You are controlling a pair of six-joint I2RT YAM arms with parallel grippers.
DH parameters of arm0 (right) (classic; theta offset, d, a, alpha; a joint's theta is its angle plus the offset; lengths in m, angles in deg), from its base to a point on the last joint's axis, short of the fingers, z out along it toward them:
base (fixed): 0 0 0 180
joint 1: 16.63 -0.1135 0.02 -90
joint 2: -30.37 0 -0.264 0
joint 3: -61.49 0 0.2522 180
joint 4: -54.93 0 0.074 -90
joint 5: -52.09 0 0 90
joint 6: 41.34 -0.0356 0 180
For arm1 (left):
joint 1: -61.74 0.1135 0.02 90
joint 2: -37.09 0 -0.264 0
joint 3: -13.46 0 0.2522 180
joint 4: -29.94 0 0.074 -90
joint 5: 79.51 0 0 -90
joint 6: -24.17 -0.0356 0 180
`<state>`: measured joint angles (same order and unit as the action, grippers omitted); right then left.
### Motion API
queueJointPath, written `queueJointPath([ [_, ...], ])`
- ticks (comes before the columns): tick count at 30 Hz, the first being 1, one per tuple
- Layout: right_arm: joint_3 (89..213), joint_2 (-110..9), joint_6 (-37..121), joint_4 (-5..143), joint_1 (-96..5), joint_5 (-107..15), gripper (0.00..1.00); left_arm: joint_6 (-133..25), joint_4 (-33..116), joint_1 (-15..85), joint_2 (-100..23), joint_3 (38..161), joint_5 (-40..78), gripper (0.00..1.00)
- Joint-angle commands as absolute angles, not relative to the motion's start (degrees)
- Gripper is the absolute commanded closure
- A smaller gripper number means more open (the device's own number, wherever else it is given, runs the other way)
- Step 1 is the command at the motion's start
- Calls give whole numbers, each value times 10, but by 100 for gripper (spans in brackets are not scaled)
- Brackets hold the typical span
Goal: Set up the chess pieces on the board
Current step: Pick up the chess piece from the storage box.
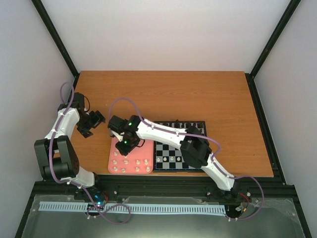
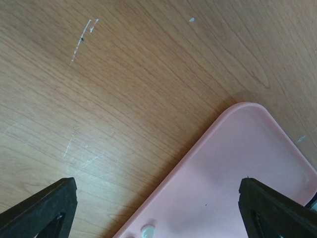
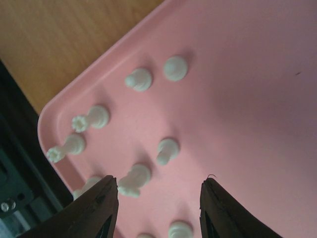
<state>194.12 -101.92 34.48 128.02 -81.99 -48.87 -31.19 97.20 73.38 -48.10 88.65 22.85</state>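
right end effector (image 3: pixel 158 196) hangs over the pink tray (image 3: pixel 247 99), fingers apart and empty, above cream chess pieces (image 3: pixel 168 150); left end effector (image 2: pixel 157 193) gapes wide at the tray's corner.

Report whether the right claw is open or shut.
Open: the right claw hangs above the pink rectangular tray, fingers apart, gripping nothing.

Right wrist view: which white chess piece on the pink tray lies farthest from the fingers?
The smooth round-topped piece at the top of the view; all the other pieces sit lower, closer to the fingers.
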Motion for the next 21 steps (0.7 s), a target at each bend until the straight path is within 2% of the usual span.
queueJointPath([
  [1,1960,-1038,363,1316,-828,-516,55,-316,965,739,-471,892,242,0],
  [14,1998,-1089,353,1330,-829,-488,55,-314,963,739,-471,892,246,0],
  [21,2023,-1104,360,1332,-828,-484,60,-314,962,739,-476,895,246,0],
])
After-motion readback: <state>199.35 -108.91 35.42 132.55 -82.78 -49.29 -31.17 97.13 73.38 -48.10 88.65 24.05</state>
